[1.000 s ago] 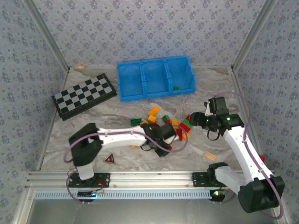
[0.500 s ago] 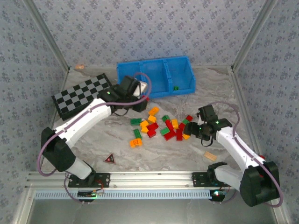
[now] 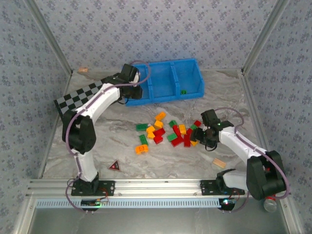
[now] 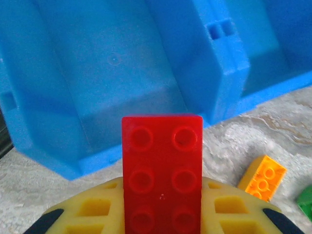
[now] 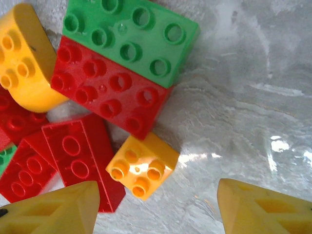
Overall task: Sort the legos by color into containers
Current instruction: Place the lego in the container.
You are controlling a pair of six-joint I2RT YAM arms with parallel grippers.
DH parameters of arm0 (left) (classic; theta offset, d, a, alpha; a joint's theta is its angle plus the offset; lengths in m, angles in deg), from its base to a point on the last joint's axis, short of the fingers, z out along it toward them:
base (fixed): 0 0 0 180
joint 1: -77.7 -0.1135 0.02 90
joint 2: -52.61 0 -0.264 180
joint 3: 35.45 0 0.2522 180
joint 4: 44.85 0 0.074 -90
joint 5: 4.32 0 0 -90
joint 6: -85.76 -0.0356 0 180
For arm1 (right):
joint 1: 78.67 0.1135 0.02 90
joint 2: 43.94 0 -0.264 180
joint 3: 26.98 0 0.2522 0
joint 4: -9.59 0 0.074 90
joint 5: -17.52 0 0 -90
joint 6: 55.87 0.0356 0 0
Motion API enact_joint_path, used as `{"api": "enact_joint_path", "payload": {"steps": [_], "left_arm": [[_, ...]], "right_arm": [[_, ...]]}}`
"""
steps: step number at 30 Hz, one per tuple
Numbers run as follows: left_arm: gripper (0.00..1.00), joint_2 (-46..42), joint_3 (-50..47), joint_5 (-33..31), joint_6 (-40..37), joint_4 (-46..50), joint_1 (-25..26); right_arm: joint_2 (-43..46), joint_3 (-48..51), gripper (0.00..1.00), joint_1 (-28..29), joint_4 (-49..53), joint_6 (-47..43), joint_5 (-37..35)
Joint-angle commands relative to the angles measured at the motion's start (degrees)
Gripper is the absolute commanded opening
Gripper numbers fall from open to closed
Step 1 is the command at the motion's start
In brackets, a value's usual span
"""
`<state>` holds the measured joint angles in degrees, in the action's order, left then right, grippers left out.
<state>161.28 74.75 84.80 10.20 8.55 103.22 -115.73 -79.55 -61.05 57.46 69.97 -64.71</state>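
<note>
Swinging back over the marbled worktop [image 3: 97, 146], my left pincer [image 3: 132, 91] has reached the bright blue three-bay plastic tray [image 3: 192, 68], clamped on a red studded plastic brick [image 4: 162, 170] at its left bay. My right pincer [image 5: 157, 202] stands open astride a small orange brick [image 5: 142, 165] among the scattered legos [image 3: 168, 134].

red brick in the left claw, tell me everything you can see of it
The red brick is glossy plastic, a two-by-three block with six round studs facing the wrist camera, seemingly undamaged. Its lower end sits in the shut left claw, with yellow fingers showing on either side. The free end points toward a compartment of the blue tray, near its front wall. Nothing else touches it that I can see.
</note>
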Motion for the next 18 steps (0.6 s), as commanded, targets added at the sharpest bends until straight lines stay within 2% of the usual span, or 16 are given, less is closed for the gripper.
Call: {"api": "enact_joint_path", "payload": {"steps": [1, 18], "left_arm": [[0.18, 3.00, 4.36, 0.70, -0.64, -0.17, -1.15], [0.19, 21.24, 20.98, -1.83, 0.33, 3.44, -2.14]], "right_arm": [[-1.40, 0.14, 0.67, 0.21, -2.47, 5.30, 0.05], [-6.69, -0.17, 0.67, 0.37, -4.30, 10.57, -0.60]]}}
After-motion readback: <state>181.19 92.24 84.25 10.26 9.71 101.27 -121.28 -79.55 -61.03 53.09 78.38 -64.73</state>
